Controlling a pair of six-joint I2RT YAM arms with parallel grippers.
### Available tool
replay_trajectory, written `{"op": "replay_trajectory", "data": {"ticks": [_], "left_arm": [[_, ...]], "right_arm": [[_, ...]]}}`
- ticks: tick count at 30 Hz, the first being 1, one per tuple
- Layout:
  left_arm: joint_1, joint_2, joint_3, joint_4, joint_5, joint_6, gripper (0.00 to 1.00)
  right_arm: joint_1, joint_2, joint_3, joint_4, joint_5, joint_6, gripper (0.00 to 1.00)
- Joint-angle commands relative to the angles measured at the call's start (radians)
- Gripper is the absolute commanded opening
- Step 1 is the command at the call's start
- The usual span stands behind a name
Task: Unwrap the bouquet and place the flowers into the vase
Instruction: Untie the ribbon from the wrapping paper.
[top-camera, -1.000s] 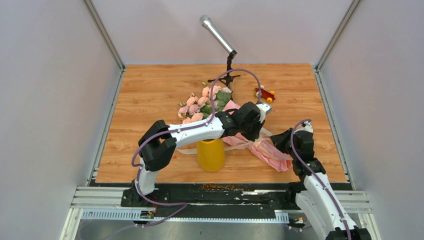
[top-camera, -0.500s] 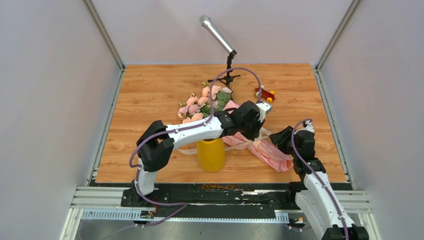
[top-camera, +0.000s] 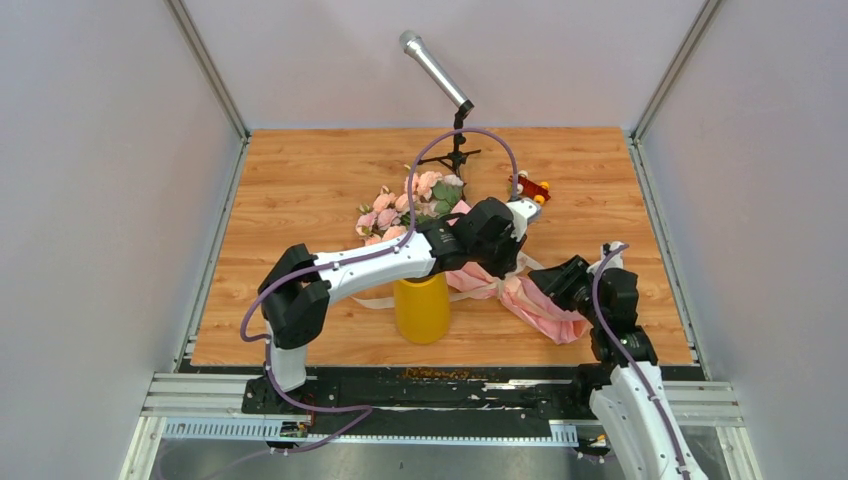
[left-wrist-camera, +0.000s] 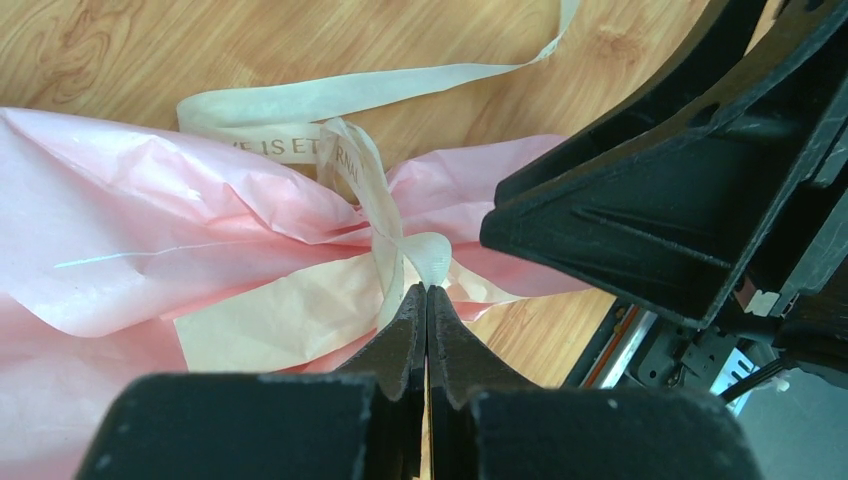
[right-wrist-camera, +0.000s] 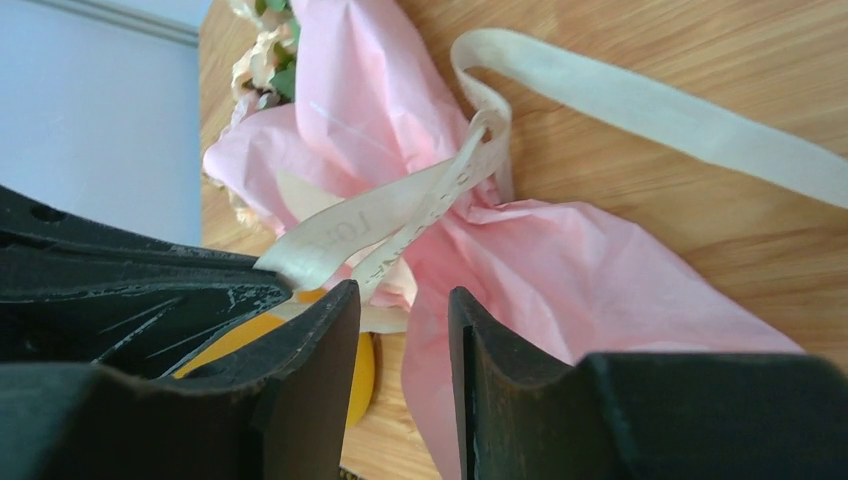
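Left gripper (left-wrist-camera: 427, 295) pinched fully closed on the ribbon (left-wrist-camera: 365, 180) above its knot. Right gripper (right-wrist-camera: 403, 305) part open, holding nothing, just short of the bouquet (top-camera: 535, 303). Bouquet lies on the table (top-camera: 300, 180), 1 o'clock of the vase (top-camera: 421, 310).

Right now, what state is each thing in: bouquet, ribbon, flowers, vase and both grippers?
bouquet: lying on the table, still wrapped
ribbon: still knotted round the paper, ends loose
flowers: heads sticking out of the wrap
vase: upright
left gripper: shut on the ribbon above the knot
right gripper: open, holding nothing
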Motion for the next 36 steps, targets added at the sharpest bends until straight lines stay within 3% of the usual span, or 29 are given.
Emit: {"op": "replay_trajectory", "data": {"ticks": [1,14,36], "left_arm": [[-0.004,-0.061,-0.006,0.017,-0.006,0.02,0.0],[-0.005,-0.093,-0.021,0.023,-0.013,0.011,0.0],[-0.004,-0.12,-0.047,0.029,0.025,0.022,0.0]], "right_arm": [[0.0,0.05,-0.006,0.107,-0.139,0.046,0.38],[0.041,0.227,-0.046,0.357,-0.202,0.124,0.36],[0.07,0.521,-0.004,0.585,-0.154,0.108,0.36]]}}
